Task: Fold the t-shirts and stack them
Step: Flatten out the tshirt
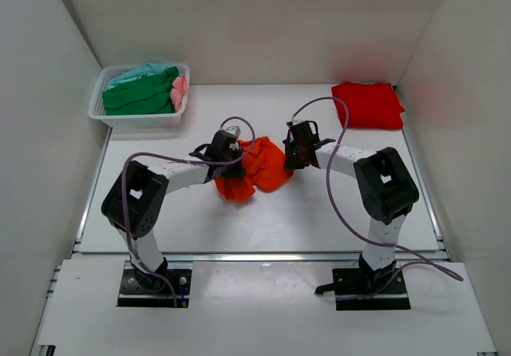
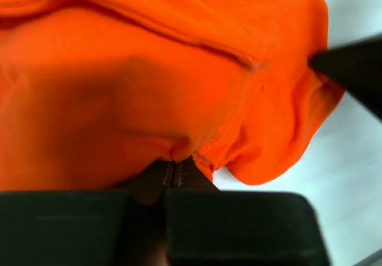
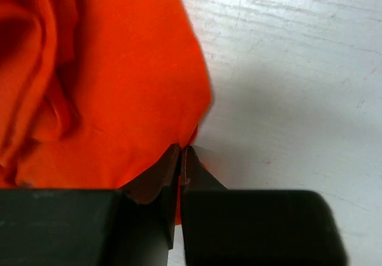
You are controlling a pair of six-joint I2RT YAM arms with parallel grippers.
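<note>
With both pairs of jaws clenched on thin edge pinches of the crumpled orange t-shirt [image 1: 257,167] at the middle of the bench [image 1: 239,220] between the arms, risks losing a hem if spread unevenly, leaving it bunched.

A white plastic mesh basket [image 1: 140,120] sits at about ten o'clock on the white tabletop [image 1: 303,220], tucked into the far corner beside the side wall. Plain white panels [image 1: 263,21] close the table in at nine, twelve and three o'clock.
</note>
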